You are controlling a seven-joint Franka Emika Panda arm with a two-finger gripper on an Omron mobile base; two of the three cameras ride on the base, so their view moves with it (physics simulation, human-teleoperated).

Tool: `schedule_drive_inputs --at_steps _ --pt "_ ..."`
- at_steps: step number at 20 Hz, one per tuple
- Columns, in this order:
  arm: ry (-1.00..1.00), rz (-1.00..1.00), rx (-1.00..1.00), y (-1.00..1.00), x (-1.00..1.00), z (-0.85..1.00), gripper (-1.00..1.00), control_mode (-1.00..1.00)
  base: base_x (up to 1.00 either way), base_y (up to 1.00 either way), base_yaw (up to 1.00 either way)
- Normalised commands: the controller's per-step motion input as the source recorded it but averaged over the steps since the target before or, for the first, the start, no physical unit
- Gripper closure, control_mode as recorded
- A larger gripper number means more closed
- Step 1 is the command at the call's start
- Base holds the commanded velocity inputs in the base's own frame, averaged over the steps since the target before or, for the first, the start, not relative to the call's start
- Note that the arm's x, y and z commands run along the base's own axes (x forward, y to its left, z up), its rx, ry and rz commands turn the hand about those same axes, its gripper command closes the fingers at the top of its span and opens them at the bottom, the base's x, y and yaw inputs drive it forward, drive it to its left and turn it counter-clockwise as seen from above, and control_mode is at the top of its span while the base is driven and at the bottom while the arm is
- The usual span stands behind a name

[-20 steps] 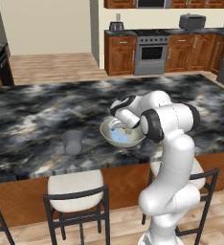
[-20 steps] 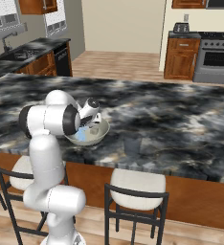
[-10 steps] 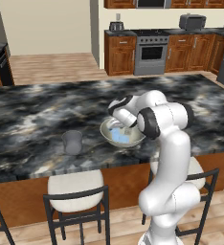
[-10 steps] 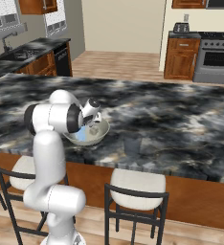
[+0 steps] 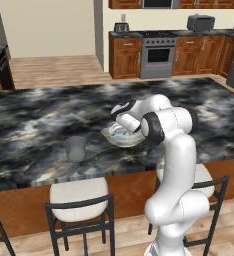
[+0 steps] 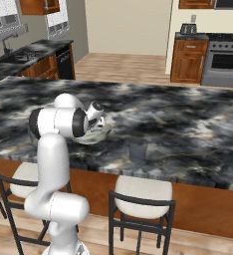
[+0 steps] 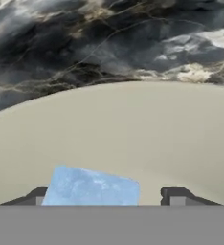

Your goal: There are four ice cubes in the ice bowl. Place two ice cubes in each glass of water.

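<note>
The ice bowl [image 5: 110,134] [image 6: 102,133] sits on the dark marble island in front of the arm. My gripper [image 5: 119,127] [image 6: 92,123] reaches down into it. In the hand view the bowl's beige inner wall [image 7: 133,129] spreads wide, and one pale blue ice cube [image 7: 92,187] lies between the fingertips [image 7: 37,196]. The cube sits close to the left tip, with a gap to the right one. The gripper [image 7: 106,199] is open around the cube. More ice [image 5: 121,134] glints in the bowl. A glass of water [image 5: 75,148] [image 6: 137,151] stands apart on the counter, beside the bowl.
Two stools [image 5: 81,197] [image 6: 141,191] stand under the island's near edge. The marble counter [image 5: 34,125] stretches wide on all sides of the bowl. Wooden cabinets and a stove [image 5: 158,55] line the far wall.
The fingers have narrowed around the ice cube in the bowl. The hand has stayed low in the bowl, and the bowl has tipped; the glass has not moved.
</note>
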Motion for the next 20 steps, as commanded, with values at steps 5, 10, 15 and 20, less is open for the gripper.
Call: schedule_drive_inputs --at_steps 5,10,15,20 --pt "0.01 0.04 0.02 0.04 0.00 -0.05 1.00 -1.00 0.00 0.00 0.00" --pt "-0.05 0.05 0.09 0.00 -0.14 0.02 1.00 -1.00 0.00 0.00 0.00" --pt "-0.12 0.05 0.09 0.00 -0.36 0.30 1.00 -1.00 0.00 0.00 0.00" --pt "-0.09 0.02 0.02 0.00 -0.44 0.63 1.00 -1.00 0.00 0.00 0.00"
